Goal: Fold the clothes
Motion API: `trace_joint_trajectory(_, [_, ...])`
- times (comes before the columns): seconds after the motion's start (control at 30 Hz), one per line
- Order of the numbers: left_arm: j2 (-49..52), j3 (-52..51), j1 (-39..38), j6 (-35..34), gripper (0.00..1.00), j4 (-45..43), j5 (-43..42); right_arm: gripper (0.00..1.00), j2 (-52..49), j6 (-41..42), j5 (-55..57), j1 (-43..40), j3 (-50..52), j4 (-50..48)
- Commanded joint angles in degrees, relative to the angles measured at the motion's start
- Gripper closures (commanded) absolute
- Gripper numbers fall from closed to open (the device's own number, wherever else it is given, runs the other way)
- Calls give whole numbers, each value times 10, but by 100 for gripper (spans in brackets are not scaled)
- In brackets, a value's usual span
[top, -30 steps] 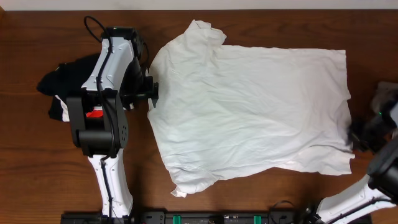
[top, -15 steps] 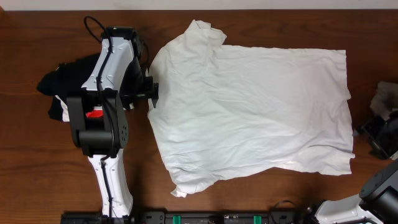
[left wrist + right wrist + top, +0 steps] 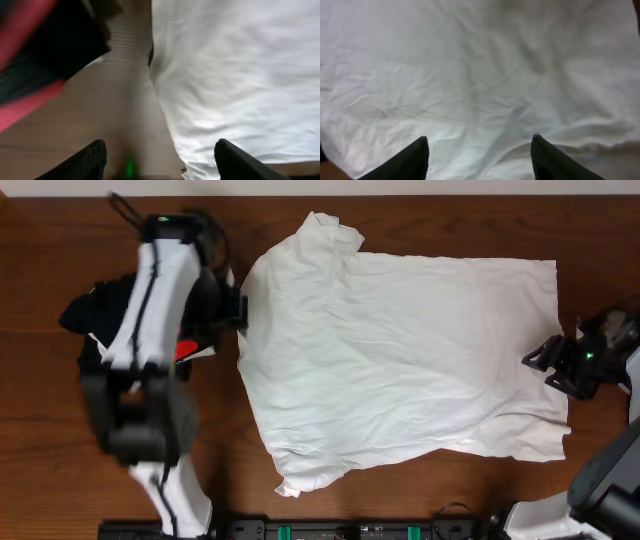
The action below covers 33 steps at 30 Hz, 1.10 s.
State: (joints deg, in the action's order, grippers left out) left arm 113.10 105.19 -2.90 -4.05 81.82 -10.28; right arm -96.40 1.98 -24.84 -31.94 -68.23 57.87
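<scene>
The clothes, a white T-shirt (image 3: 400, 350), lie spread flat on the table with the neck end to the left and the hem to the right. No lettering shows. My left gripper (image 3: 240, 311) stands open at the shirt's left edge; in the left wrist view the left gripper (image 3: 161, 156) has the shirt's edge (image 3: 235, 75) between its fingers, one fingertip (image 3: 235, 161) over cloth, the other over bare wood. My right gripper (image 3: 541, 364) hovers open over the hem side. In the right wrist view the white cloth (image 3: 480, 75) fills the frame behind the open right gripper (image 3: 479, 152).
Black garments with a red band (image 3: 95, 320) are piled left of the shirt, under the left arm, and show blurred in the left wrist view (image 3: 45, 55). A small grey cloth (image 3: 621, 326) lies at the right table edge. Arm bases stand along the front edge.
The right gripper opened at the shirt's lower right corner, drew back to the right, then moved left over the hem. The left arm is swinging, and its gripper shifted slightly towards the back.
</scene>
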Motion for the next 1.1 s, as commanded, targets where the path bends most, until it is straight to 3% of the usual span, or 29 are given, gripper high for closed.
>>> trace_joint_trajectory(0.0, [-116, 5, -1, -8, 28, 6, 26, 34, 69, -23, -29, 3, 2, 6])
trace_joint_trajectory(0.23, [-246, -51, -1, -86, 28, 23, 59, 25, 159, -13, -28, 12, 2, 32])
trace_joint_trajectory(0.47, [-311, -281, -13, -130, 28, -28, 3, 23, 166, 26, 17, 36, 5, 65])
trace_joint_trajectory(0.7, [-312, -475, -57, -176, 28, -158, -73, 24, 166, 53, 66, 39, 5, 90])
trace_joint_trajectory(0.9, [-312, -513, -63, -189, 29, -208, -78, 39, 165, 54, 64, 66, 5, 104])
trace_joint_trajectory(1.07, [-312, -525, -111, -201, 28, -190, -99, 26, 165, 56, 90, 100, 5, 148])
